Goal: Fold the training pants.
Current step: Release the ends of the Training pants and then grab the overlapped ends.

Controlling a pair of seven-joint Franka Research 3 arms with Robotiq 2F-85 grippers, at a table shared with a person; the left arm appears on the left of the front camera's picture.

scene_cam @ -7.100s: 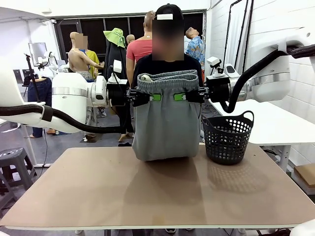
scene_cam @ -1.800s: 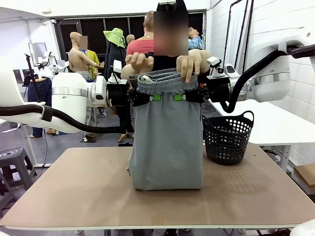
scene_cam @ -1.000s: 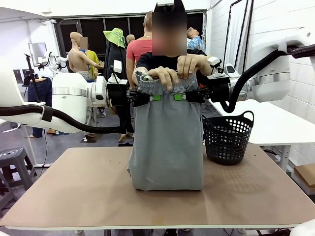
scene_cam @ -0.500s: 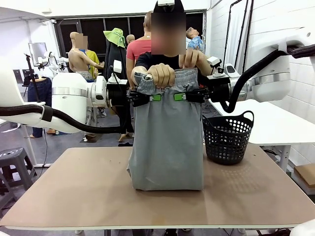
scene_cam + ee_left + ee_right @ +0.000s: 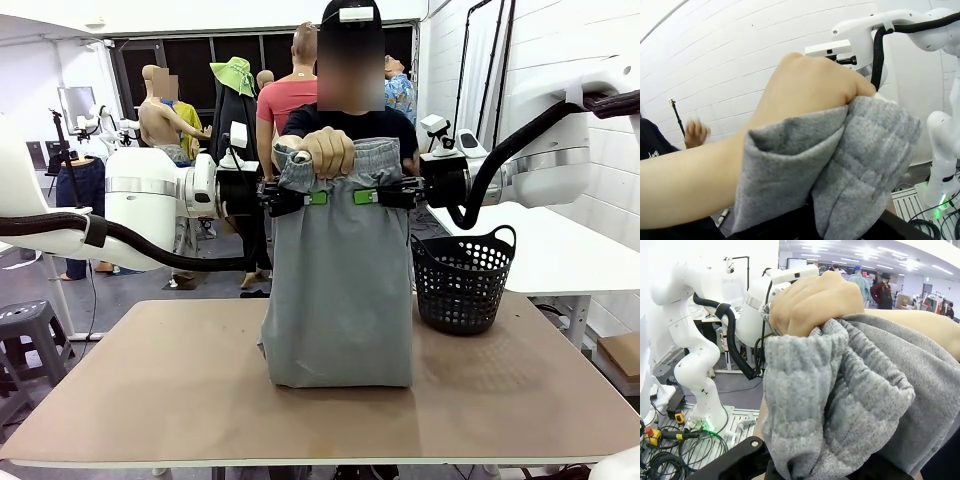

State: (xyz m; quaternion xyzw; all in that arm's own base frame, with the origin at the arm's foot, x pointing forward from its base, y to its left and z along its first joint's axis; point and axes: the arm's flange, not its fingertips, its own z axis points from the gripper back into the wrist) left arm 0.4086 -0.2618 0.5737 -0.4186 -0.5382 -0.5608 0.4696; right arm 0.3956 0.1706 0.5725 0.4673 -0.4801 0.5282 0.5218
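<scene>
The light grey training pants (image 5: 340,290) hang upright over the table, their lower edge resting on the tabletop (image 5: 180,390). My left gripper (image 5: 316,197) and my right gripper (image 5: 364,197) are each shut on the cloth just below the gathered waistband, green pads facing each other. The person's hand (image 5: 322,151) is a fist bunching the waistband above my grippers. In the left wrist view that hand (image 5: 810,92) grips the grey cloth (image 5: 865,150) close up. From the right wrist, the fist (image 5: 815,302) sits on top of the bunched waistband (image 5: 840,400).
A black mesh basket (image 5: 462,282) stands on the table to the right of the pants. The person stands behind the pants at the far edge. A white table (image 5: 560,250) lies beyond on the right.
The pants now hang longer, down to the table. Over the last second the person's two hands on the waistband became one fist at its left; the other hand drew back. My arms stayed still.
</scene>
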